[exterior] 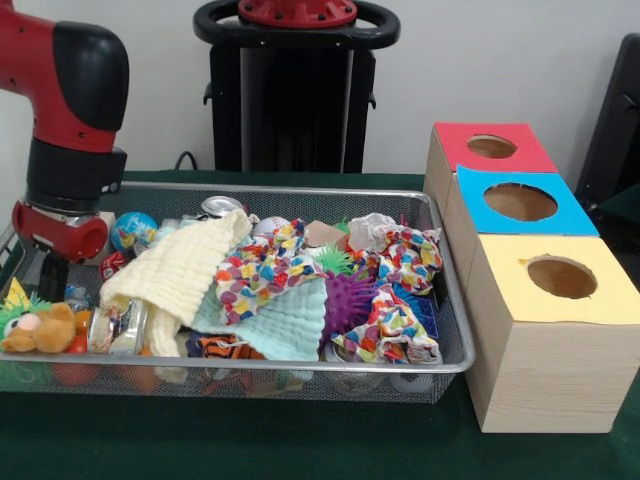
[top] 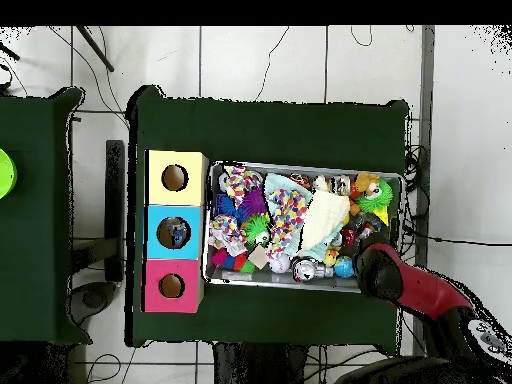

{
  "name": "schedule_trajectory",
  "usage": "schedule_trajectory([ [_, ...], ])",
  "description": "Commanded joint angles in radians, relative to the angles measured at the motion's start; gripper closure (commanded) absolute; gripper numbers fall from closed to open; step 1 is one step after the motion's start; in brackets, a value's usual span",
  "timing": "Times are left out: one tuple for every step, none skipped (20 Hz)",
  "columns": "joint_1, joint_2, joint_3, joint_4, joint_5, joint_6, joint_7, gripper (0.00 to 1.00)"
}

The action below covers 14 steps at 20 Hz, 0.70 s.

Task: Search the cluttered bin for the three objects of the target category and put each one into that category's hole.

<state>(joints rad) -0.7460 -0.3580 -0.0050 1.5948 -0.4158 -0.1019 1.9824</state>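
The wire mesh bin [exterior: 300, 366] stands on the green table, full of cloths and toys; it also shows in the overhead view [top: 280, 284]. One shiny metal can lies at the front left under the edge of a yellow cloth. No bottle shows clearly. The blue-topped box with its round hole [exterior: 520, 202] stands right of the bin, between the red and yellow boxes; from overhead the hole [top: 173, 232] shows something mottled inside. My gripper [exterior: 52, 275] reaches down into the bin's left end, behind a plush toy.
A red-topped box [exterior: 491, 147] and a yellow-topped box [exterior: 561, 277] flank the blue one. In the bin lie a yellow cloth [exterior: 180, 265], a mint cloth [exterior: 285, 320], patterned cloths [exterior: 260, 270], a purple spiky ball [exterior: 350, 300], a metal can [exterior: 220, 207], a globe ball [exterior: 133, 232] and a plush toy [exterior: 40, 328].
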Motion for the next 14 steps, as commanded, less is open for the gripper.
schedule_trajectory([
  [0.003,0.226,0.068,-0.073,-0.038,0.081,0.027,1.00],
  [0.007,0.218,0.066,-0.068,-0.035,0.090,0.027,1.00],
  [0.015,0.214,0.059,-0.064,-0.032,0.089,0.031,1.00],
  [0.022,0.208,0.054,-0.059,-0.028,0.093,0.033,1.00],
  [0.030,0.204,0.047,-0.055,-0.024,0.094,0.038,1.00],
  [0.034,0.198,0.045,-0.050,-0.021,0.097,0.040,1.00],
  [0.037,0.190,0.042,-0.042,-0.019,0.100,0.042,1.00],
  [0.041,0.183,0.040,-0.035,-0.018,0.103,0.044,1.00],
  [0.045,0.167,0.038,-0.021,-0.014,0.116,0.046,1.00],
  [0.055,0.145,0.032,-0.001,-0.007,0.128,0.052,1.00],
  [0.065,0.123,0.025,0.020,0.000,0.140,0.058,1.00],
  [0.073,0.100,0.021,0.042,0.006,0.151,0.064,1.00],
  [0.075,0.074,0.025,0.066,0.009,0.170,0.064,1.00],
  [0.080,0.053,0.023,0.085,0.014,0.182,0.067,1.00],
])
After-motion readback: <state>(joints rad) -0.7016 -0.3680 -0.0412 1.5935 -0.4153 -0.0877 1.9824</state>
